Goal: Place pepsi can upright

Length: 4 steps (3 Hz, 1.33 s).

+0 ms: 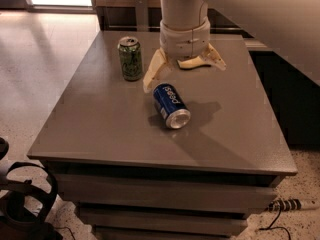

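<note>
On the grey table [100,129], the green patterned can [130,59] stands upright at the back left, just beside the arm's approach path. It is one thing that a careless swing could knock. To its right the gripper [184,75] hovers with its pale fingers [154,73] spread wide and holding nothing. The left fingertip hangs just behind the pepsi can [171,105]. That can lies on its side near the table's middle, silver end toward the camera. The step in hand looks like the reach before the grasp. The next move calls for lowering over the can's body, closing across it, then tipping it onto an end. A yellow sponge [192,63] lies under the wrist, apart from the can. A power strip [292,204] lies on the floor at far right.
</note>
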### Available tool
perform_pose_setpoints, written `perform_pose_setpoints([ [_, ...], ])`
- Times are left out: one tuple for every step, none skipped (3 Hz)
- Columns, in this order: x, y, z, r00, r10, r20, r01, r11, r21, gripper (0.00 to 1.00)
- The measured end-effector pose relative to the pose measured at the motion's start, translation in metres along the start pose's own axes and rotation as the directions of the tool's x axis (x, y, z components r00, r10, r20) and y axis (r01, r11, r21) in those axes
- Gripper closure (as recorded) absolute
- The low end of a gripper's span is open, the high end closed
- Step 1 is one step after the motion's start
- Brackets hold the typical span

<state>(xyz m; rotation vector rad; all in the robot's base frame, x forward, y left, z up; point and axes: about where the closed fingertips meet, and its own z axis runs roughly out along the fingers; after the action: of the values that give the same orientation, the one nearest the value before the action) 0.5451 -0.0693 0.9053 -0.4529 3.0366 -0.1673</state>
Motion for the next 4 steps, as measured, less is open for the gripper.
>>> perform_pose_setpoints([
  [0.004, 0.011, 0.004, 0.999, -0.047, -0.006, 0.046, 0.9982, -0.037, 0.00],
  [0.005, 0.024, 0.013, 0.996, -0.084, -0.018, 0.082, 0.9933, -0.082, 0.00],
  [0.007, 0.030, 0.027, 0.995, -0.093, -0.039, 0.088, 0.9888, -0.120, 0.00],
  [0.006, 0.033, 0.037, 0.995, -0.091, -0.044, 0.083, 0.9834, -0.162, 0.00],
])
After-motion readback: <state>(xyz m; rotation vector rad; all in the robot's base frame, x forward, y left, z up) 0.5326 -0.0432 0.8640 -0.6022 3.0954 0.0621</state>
